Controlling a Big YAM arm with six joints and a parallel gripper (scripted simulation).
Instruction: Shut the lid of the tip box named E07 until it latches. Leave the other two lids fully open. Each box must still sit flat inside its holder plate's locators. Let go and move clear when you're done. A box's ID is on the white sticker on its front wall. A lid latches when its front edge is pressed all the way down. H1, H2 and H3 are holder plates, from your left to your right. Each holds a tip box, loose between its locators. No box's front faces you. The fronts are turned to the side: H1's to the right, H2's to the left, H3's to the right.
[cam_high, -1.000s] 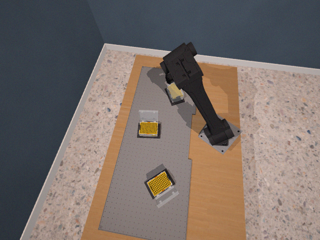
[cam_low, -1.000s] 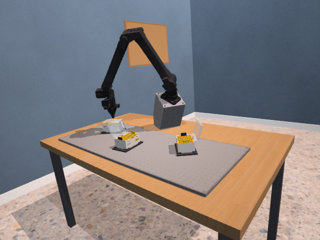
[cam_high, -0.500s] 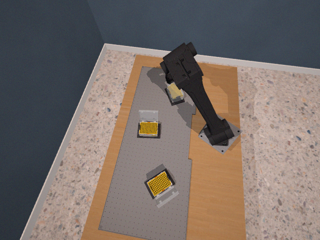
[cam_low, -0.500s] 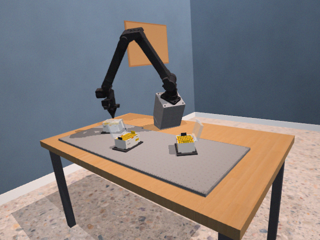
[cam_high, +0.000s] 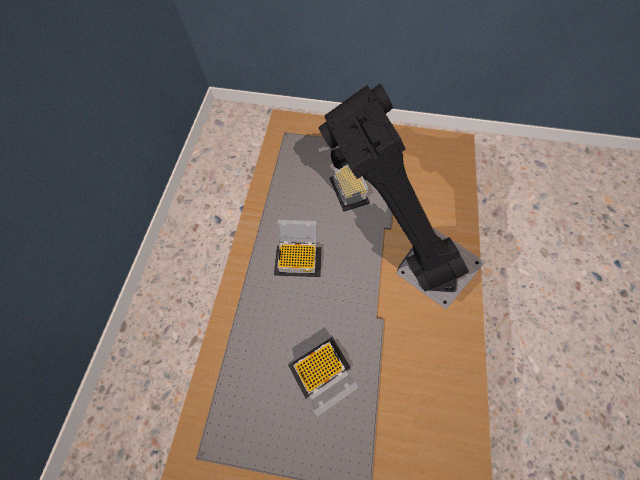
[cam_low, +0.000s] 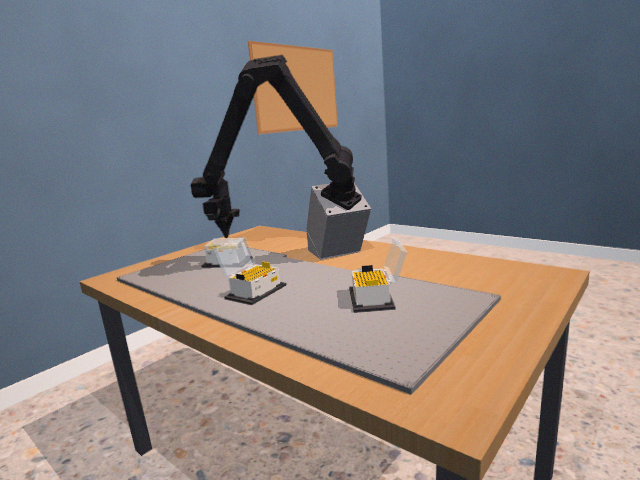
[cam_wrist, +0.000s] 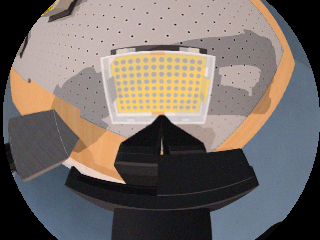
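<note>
From the top view, my arm reaches over the far box (cam_high: 351, 183) (cam_low: 225, 252) (cam_wrist: 159, 86), its lid down over the yellow rack. I take it for E07, though I can't read its sticker. The middle box (cam_high: 297, 257) (cam_low: 254, 281) and the near box (cam_high: 319, 367) (cam_low: 372, 293) have their lids swung open.

In the exterior view, the end effector (cam_low: 226, 235) (cam_wrist: 161, 118) points down at the far box; whether it touches, I can't tell. The clear lid looks thin, light and a little springy, the box light enough to skid or tip in its loose plate.

In the wrist view, the fingertips are together with nothing between them, at the middle of one lid edge. I'd grip nothing, just press straight down mid-way along the front edge; a sideways push could slip off smooth plastic.

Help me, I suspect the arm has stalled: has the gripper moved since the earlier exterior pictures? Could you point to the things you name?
No, not visibly: in the exterior view, the gripper (cam_low: 225, 235) (cam_wrist: 161, 118) keeps the same place, below and left of the wall board (cam_low: 317, 77).
</note>
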